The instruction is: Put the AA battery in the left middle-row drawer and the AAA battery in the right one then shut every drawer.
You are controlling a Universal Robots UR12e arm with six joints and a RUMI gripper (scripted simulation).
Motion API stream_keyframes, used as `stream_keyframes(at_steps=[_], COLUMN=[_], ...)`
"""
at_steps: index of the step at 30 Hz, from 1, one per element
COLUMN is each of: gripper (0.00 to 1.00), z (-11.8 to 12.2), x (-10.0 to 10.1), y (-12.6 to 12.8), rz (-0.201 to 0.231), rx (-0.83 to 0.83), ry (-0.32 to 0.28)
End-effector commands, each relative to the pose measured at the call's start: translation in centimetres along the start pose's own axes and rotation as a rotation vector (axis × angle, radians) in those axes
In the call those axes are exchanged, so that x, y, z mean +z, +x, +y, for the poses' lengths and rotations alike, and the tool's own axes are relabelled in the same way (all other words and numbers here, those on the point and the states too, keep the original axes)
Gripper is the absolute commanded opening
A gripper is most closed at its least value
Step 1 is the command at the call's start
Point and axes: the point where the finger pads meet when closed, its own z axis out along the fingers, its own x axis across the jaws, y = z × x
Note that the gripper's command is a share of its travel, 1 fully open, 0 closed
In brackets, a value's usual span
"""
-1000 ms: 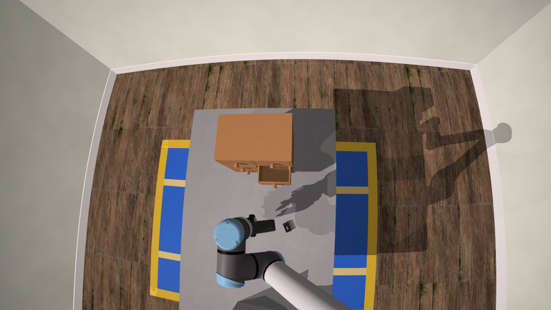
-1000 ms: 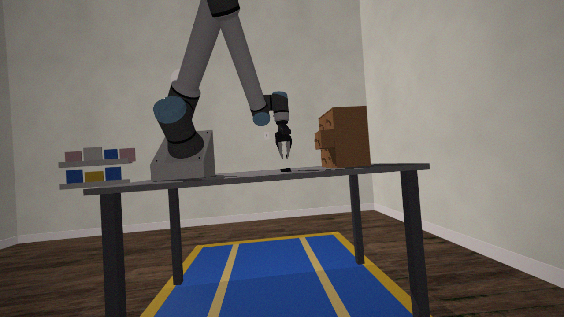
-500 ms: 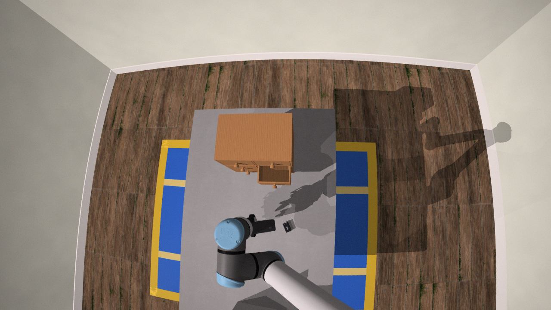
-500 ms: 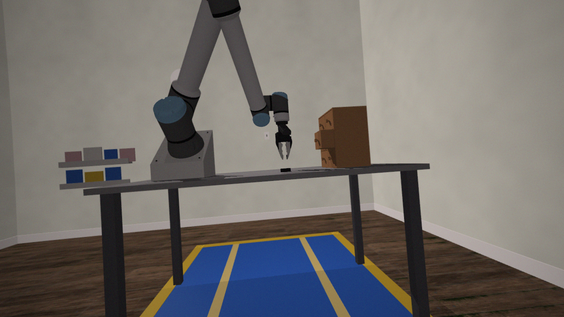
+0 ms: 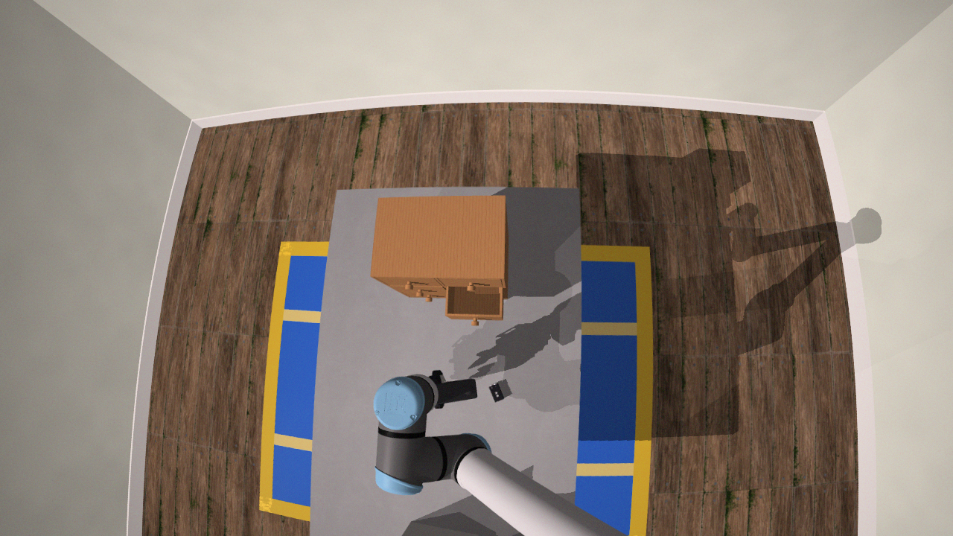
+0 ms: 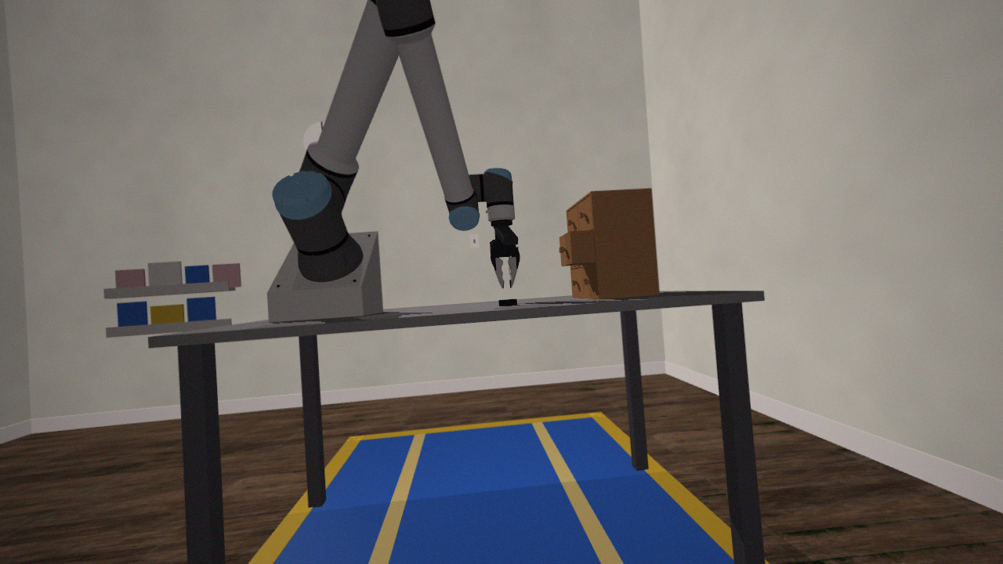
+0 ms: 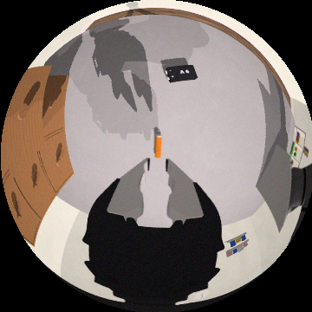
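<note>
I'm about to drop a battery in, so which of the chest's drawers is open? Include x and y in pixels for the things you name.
The right drawer of the middle row [image 5: 474, 316] [image 6: 577, 248]; it alone sticks out.

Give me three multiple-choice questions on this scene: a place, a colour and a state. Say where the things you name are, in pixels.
1. Facing the chest, where is the pulled-out drawer [image 5: 474, 317] [image 6: 579, 247]?
A) top left
B) middle right
C) bottom left

2. What colour is most of the battery [image 7: 159, 147] near the fingertips?
A) orange
B) blue
C) green

3. How is the gripper [image 5: 469, 389] [image 6: 506, 286] [image 7: 158, 159]?
A) shut on a battery
B) shut on a drawer knob
C) fingers apart, holding nothing

1 B: it juts out there.
2 A: its body looks orange.
3 C: a gap separates the fingers.
</note>
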Motion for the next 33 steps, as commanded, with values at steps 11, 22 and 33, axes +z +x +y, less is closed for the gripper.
stream_keyframes(at_steps=[11,22,33], gripper=[0.14,0.14,0.14], z=[0.0,0.0,0.0], x=[2.2,3.1,3.4], y=[-0.1,-0.1,-0.1], rz=[-0.001,-0.001,-0.001], rx=[0.0,0.0,0.0], ry=[0.0,0.0,0.0])
